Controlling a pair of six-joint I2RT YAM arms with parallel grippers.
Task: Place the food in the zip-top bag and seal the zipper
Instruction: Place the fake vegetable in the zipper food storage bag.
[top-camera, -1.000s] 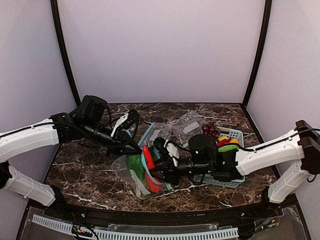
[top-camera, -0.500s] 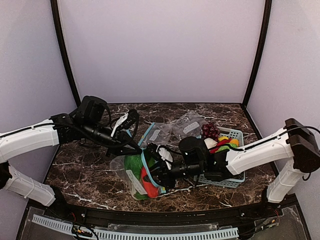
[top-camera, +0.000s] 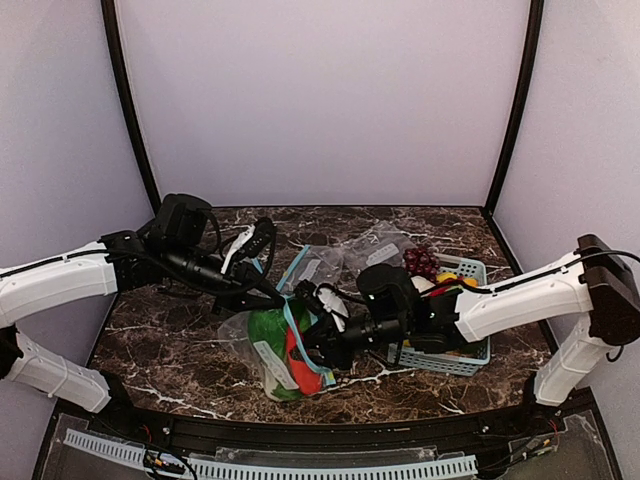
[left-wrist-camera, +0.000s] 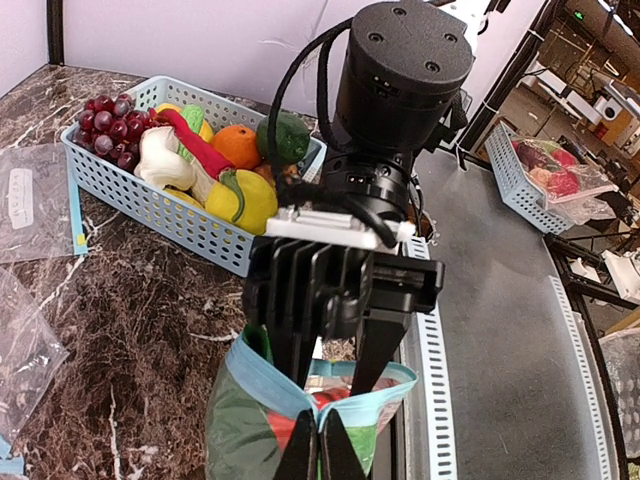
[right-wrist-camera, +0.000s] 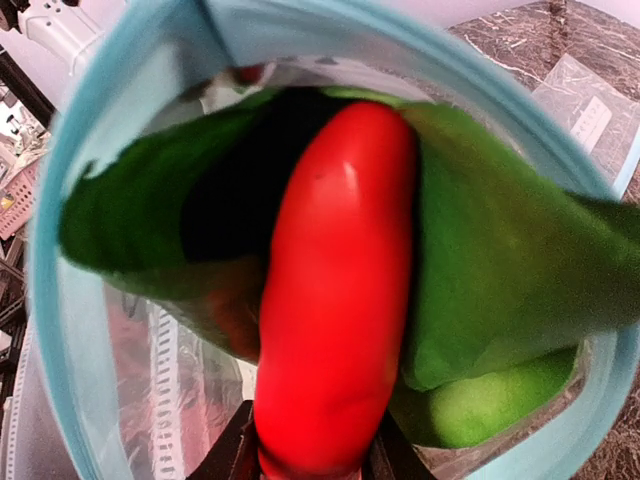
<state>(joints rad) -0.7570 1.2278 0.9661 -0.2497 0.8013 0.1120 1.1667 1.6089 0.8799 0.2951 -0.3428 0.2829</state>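
The zip-top bag (top-camera: 262, 352) stands open on the table between the arms. My left gripper (top-camera: 268, 293) is shut on its light-blue zipper (left-wrist-camera: 270, 385), pinching the far end of the rim. My right gripper (top-camera: 316, 340) reaches into the bag's mouth, opening around the red-orange tapered vegetable (right-wrist-camera: 335, 280), which also shows in the top view (top-camera: 297, 355). The leafy green vegetable (right-wrist-camera: 490, 270) lies in the bag around it. The zipper rim (right-wrist-camera: 45, 300) rings the right wrist view. I cannot make out the cucumber.
A light-blue basket (top-camera: 452, 357) at the right holds grapes, round fruit and other toy food; it also shows in the left wrist view (left-wrist-camera: 150, 205). Smaller clear bags (top-camera: 375, 250) lie behind the zip-top bag. The table's front rail runs close below the bag.
My right gripper pushed the red-orange vegetable deeper into the bag's mouth. The bag shifted a little. My left gripper kept its hold and barely moved.
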